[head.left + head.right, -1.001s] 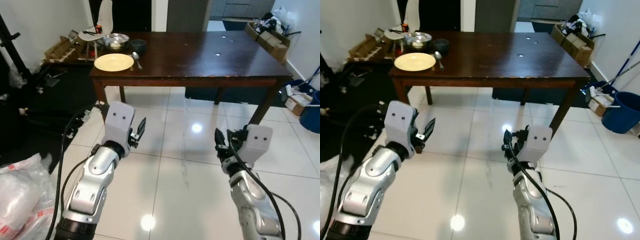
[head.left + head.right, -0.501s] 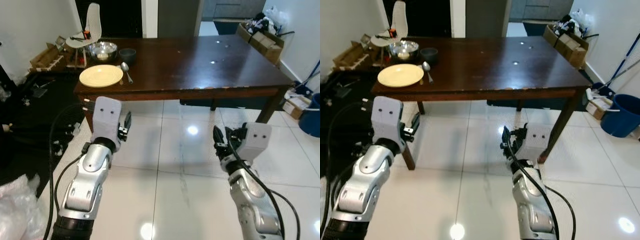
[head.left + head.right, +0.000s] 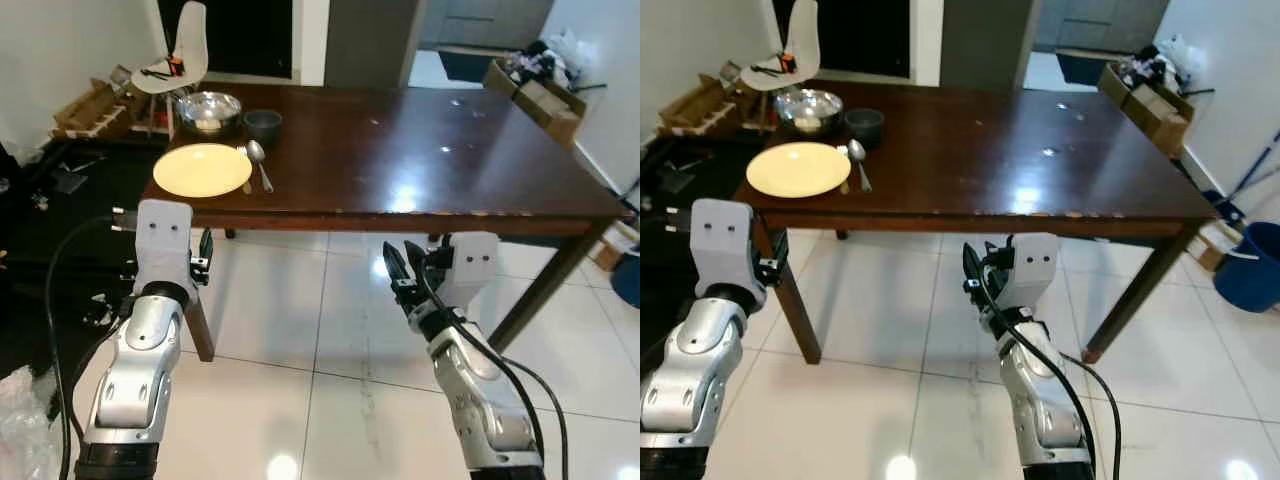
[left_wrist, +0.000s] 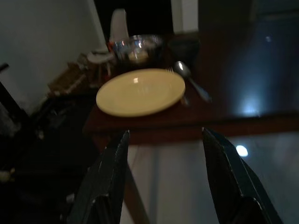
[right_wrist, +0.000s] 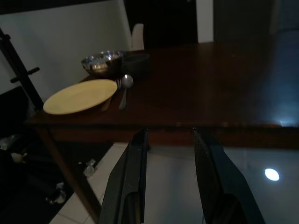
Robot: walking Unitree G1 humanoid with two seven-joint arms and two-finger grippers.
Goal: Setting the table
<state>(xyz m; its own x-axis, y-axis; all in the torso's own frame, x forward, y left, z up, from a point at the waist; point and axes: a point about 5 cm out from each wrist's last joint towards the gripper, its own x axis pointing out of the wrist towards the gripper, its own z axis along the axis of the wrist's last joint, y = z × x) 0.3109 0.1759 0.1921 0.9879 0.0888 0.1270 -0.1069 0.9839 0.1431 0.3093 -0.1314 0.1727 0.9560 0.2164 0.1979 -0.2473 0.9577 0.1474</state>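
A dark wooden table (image 3: 420, 150) stands just ahead of me. At its left end lies a yellow plate (image 3: 202, 170), with a fork and a spoon (image 3: 258, 158) along its right side. Behind them sit a dark bowl (image 3: 263, 125) and a metal bowl (image 3: 209, 108). My left gripper (image 4: 163, 182) is open and empty, held below the table's left front corner and pointing at the plate (image 4: 140, 91). My right gripper (image 5: 170, 186) is open and empty too, held low before the table's front edge (image 5: 196, 125).
The table's front left leg (image 3: 197, 325) stands right beside my left arm. A white chair (image 3: 180, 55) and cardboard boxes (image 3: 85, 105) lie beyond the table's left end. More boxes (image 3: 545, 95) and a blue bucket (image 3: 1250, 265) are on the right. The floor is glossy white tile (image 3: 330, 340).
The whole view has shifted: I have come closer to the table, which now stands large right ahead. Both grippers stay open and empty, now near its front edge.
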